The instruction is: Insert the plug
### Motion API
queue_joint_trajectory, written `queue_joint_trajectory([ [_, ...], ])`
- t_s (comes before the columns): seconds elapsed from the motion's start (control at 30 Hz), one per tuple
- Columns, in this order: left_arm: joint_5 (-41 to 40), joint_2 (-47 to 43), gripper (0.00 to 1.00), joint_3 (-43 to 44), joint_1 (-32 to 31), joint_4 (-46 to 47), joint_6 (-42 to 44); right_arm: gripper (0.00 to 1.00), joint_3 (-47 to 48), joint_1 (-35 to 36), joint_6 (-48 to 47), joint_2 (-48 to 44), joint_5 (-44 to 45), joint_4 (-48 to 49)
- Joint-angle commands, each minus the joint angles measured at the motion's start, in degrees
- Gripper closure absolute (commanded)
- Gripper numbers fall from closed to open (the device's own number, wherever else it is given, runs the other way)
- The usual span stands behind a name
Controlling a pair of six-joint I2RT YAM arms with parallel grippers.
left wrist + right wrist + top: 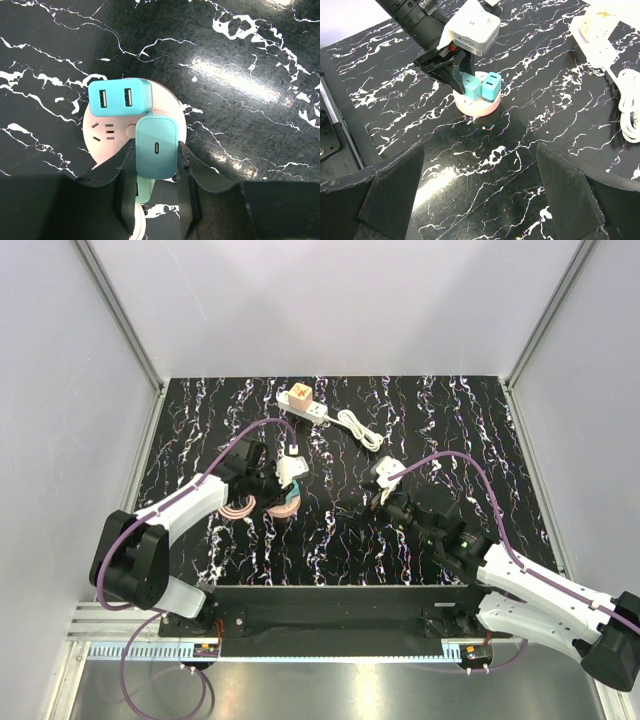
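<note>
The left gripper [156, 159] pinches the plug [156, 142] at the round socket [100, 145], so it should hold it straight, line it up and push down slowly.

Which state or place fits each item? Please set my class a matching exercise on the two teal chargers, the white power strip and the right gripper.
1. single-port teal charger
2. two-port teal charger
3. white power strip
4. right gripper

A. on the round socket, ungripped
B. open, holding nothing
C. clamped by the left gripper
D. near the far edge of the table

Pairs: 1-C, 2-A, 3-D, 4-B
</note>
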Motion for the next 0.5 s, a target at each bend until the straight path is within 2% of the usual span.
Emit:
queue_joint_trajectory([
  [0.0, 0.98, 2.03, 1.00, -1.17, 0.33, 2.17, -0.24, 0.00, 0.04, 0.23, -0.68, -0.38, 0.61, 2.48],
  [0.47, -1.04, 4.14, 1.00, -1.17, 0.33, 0.68, -0.07, 0.00, -0.22, 0.32, -0.86, -0.91, 1.22, 2.48],
])
